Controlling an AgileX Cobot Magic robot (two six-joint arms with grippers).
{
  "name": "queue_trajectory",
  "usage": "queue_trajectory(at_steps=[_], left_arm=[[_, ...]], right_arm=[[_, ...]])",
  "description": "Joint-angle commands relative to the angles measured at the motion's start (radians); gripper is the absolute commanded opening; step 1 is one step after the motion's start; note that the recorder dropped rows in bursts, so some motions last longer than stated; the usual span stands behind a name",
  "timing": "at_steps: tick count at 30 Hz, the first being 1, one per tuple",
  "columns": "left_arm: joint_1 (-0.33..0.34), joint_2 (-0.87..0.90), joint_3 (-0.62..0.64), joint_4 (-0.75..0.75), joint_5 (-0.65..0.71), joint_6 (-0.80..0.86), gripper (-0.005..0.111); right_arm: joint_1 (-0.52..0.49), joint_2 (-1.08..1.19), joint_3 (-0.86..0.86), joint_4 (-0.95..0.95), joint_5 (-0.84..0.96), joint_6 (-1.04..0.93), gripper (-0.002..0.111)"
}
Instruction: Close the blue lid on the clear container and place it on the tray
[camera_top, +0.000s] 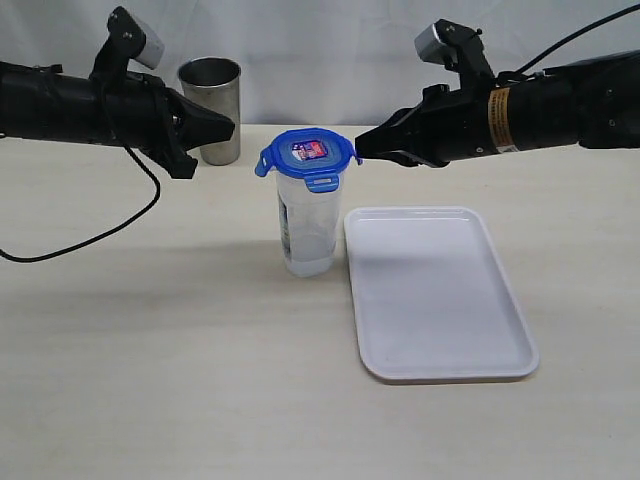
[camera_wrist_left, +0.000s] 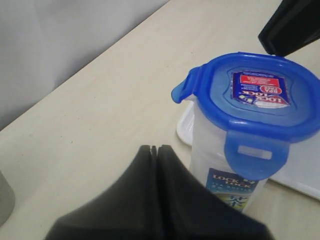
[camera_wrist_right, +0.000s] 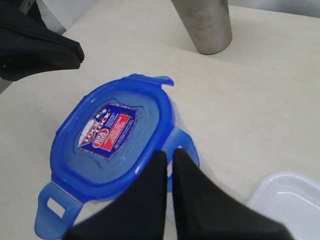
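Though the tray (camera_top: 430, 290) lies nearest me, flat and white on the pale table (camera_top: 150, 390), nothing sits on it yet. Just beside its left rim, on the table, stands the clear container (camera_top: 303, 235), upright, with the blue lid (camera_top: 308, 152) seated on top. My left wrist camera shows one flap hanging down the wall while another juts outward, so I judge the lid laid on but not fully snapped. I read the canister as light and seemingly empty, stiff-walled yet smooth and slippery. It also looks tall and narrow enough to topple at a sideways nudge. I would take it across the body below the lid, over the printed label, and press the flaps only with the body steadied. At lid height the right gripper (camera_top: 362, 147) has its jaws closed on nothing, its tip at the lid's right flap; whether it touches I cannot tell. The left gripper (camera_top: 228, 128), jaws likewise pressed together and empty, hovers near the lid's other side, apart from it. Behind it a steel tumbler (camera_top: 212, 100) stands toward the table's far edge, well apart from the path to the tray; the tray's low rim is the only thing to lift over
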Motion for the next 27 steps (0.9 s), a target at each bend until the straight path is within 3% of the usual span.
queue_trajectory(at_steps=[1, 16, 19, 25, 27], left_arm=[[0.002, -0.009, 0.002, -0.015, 0.013, -0.004, 0.000], [0.002, -0.009, 0.002, -0.015, 0.029, -0.002, 0.000], [0.002, -0.009, 0.002, -0.016, 0.029, 0.007, 0.000], [0.002, -0.009, 0.002, -0.022, 0.046, 0.021, 0.000], [0.002, -0.009, 0.002, -0.022, 0.046, 0.021, 0.000]], right_arm=[[0.001, -0.001, -0.005, 0.001, 0.016, -0.012, 0.004], [0.001, -0.090, 0.020, -0.003, 0.007, -0.110, 0.004], [0.001, -0.145, 0.098, 0.116, 0.011, -0.247, 0.004], [0.001, -0.217, 0.342, 0.583, -0.060, -0.766, 0.004], [0.001, -0.217, 0.379, 0.668, -0.071, -0.854, 0.004]])
